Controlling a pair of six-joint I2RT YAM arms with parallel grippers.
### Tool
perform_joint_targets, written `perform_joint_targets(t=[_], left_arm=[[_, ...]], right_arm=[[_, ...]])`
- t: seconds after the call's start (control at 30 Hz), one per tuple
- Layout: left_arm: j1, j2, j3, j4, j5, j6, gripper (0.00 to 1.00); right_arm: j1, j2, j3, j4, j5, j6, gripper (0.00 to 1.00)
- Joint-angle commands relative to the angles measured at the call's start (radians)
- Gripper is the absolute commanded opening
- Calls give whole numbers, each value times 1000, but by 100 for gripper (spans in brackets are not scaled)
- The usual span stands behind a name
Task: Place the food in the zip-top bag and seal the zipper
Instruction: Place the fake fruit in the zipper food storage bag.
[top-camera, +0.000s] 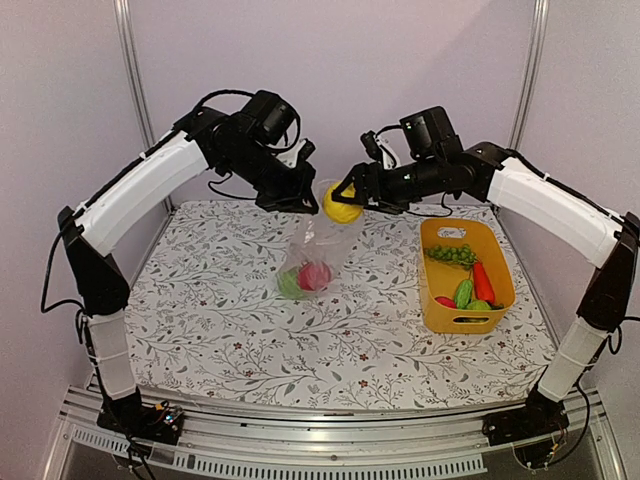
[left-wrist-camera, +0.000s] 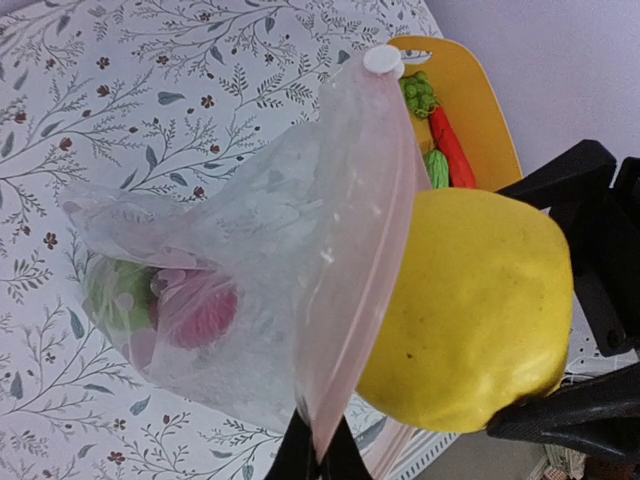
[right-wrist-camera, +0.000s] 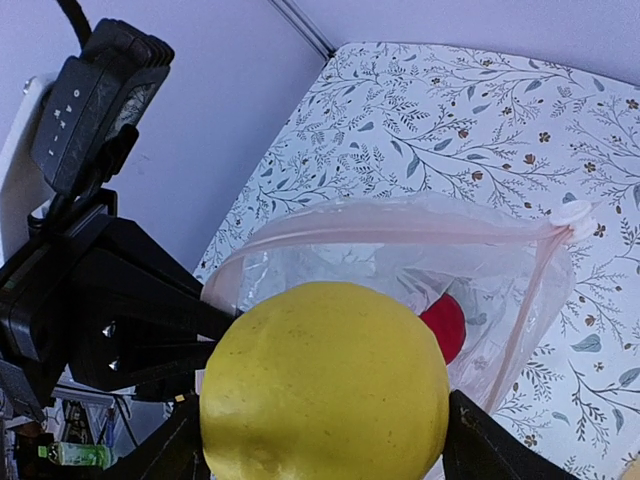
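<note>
Overhead, the left pincer (top-camera: 303, 192) holds the zip-top bag (top-camera: 312, 255) up by its mouth edge. The bag hangs down to the table (top-camera: 200, 300) with a red ball (top-camera: 318, 275) and a green round one (top-camera: 291, 284) already at its bottom. The right pincer (top-camera: 350, 193) is clamped on the yellow lemon (top-camera: 342, 208), just beside the raised mouth. A grape bunch (top-camera: 452, 254), a carrot (top-camera: 483, 282) and a cucumber (top-camera: 463, 293) lie in the orange-yellow basket (top-camera: 505, 285), well apart to the right.

From the left wrist, that pincer's jaws are pinched together on the bag's rim at the bottom of the view. The zipper (left-wrist-camera: 372, 250) runs up as a pinkish strip to its white slider (left-wrist-camera: 383, 61). The lemon sits close against the strip; whether they touch I cannot tell.

From the right wrist, the lemon fills the foreground between the black fingers, and beyond it the mouth gapes open, unsealed.

The step in hand looks like loading the lemon. The next move calls for carrying it over the rim and into the opening before letting go, since the limp film could fold shut or let it roll off outside.
</note>
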Motion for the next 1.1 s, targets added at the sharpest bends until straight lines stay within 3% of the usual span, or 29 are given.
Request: perform_joint_targets(t=[0.0, 0.27, 0.53, 0.73, 0.87, 1.0, 1.07], left_arm=[[-12, -28, -15, 9, -9, -3, 0], [-11, -29, -15, 8, -10, 3, 0], [-10, -24, -11, 8, -9, 4, 0], [-11, -20, -12, 12, -4, 7, 0], [-11, -19, -13, 14, -3, 8, 0], [-11, -17, -15, 13, -4, 11, 0], [-10, -16, -15, 13, -4, 13, 0]], right_arm=[[4, 17, 25, -44, 32, -22, 78], [4, 2, 77, -101, 98, -28, 91], [4, -4, 109, -273, 260, -9, 85], [4, 23, 44, -278, 235, -4, 69], [4, 49, 35, -263, 180, 8, 48], [4, 87, 57, -284, 154, 22, 38], [4, 101, 74, -295, 154, 25, 23]])
